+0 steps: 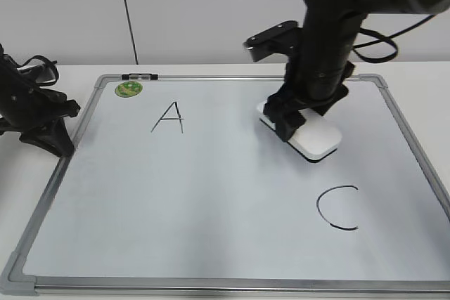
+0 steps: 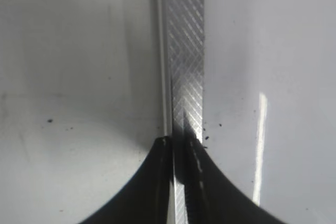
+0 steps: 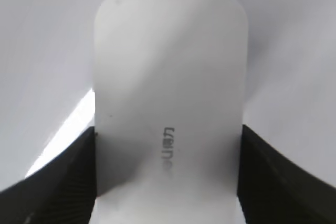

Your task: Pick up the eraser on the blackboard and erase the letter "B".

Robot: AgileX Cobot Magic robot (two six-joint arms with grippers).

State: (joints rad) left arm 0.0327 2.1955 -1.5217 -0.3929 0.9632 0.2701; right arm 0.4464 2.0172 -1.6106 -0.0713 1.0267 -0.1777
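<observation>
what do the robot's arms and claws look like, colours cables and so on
Both arms are black. The right arm is a thick matte tube with a boxy black camera bracket at the wrist and a thin black cable looping behind it. Its claw has dark ribbed fingers. The left claw is black and angular, with cables bunched behind it; no markings are legible.

Bare board betw. letter A (image 1: 169,117) & letter C (image 1: 338,208), lower half wide open. Right hand (image 1: 294,119) w/ eraser (image 1: 314,138) blocks upper-centre of blackboard (image 1: 176,209). Left hand (image 1: 42,135) sits at left frame edge; table (image 1: 77,72) strip behind is free.
</observation>
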